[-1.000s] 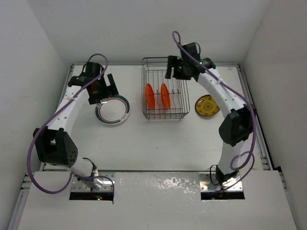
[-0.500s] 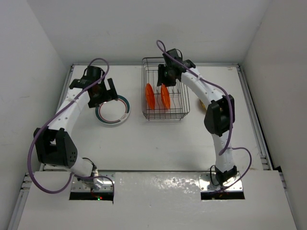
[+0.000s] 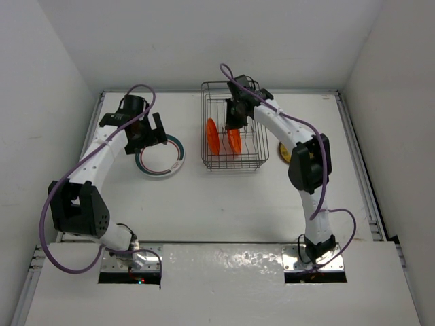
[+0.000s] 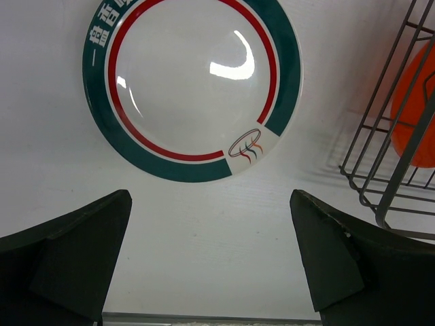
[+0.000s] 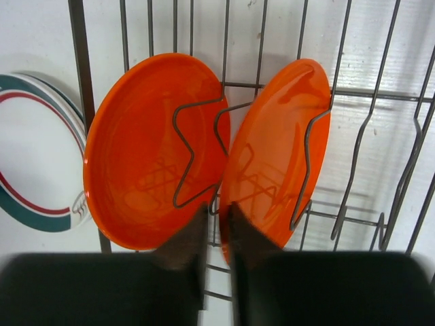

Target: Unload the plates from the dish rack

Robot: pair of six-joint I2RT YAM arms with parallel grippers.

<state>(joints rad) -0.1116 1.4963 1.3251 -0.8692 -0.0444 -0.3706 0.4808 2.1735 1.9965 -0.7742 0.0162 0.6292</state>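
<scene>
- left gripper (image 4: 209, 198): jaws wide apart, holding nothing, hovering over the teal-ringed plate (image 4: 194, 88), which lies flat on the table (image 3: 204, 197) left of the dish rack (image 3: 234, 165). Low risk. The only worry is a swing toward the rack during the other arm's lift-out, so the arms clash over the rack's left side.
- left orange plate (image 5: 146, 156): on edge in the rack, lower rim close to its neighbour's. Pulling the neighbour out skewed could knock or tip it against the wires.
- right gripper (image 5: 217, 234): inside the rack, fingers nearly together with a thin slot between them. The rim of the right orange plate (image 5: 285, 136) runs into that slot, right by a divider wire (image 5: 217, 129). Can't tell if it's clamped on the plate yet.
- Risk there: pinching the wire with the rim, or instead of it. Then the rack lifts too, or the plate slips.
- Edge-only grip on a glossy plate: it could pivot, drop, or snag the zigzag dividers on the way up.
- yellowish plate (image 3: 283, 152): flat on the table right of the rack, mostly hidden by the right arm. A careless set-down there could land rim on rim.
</scene>
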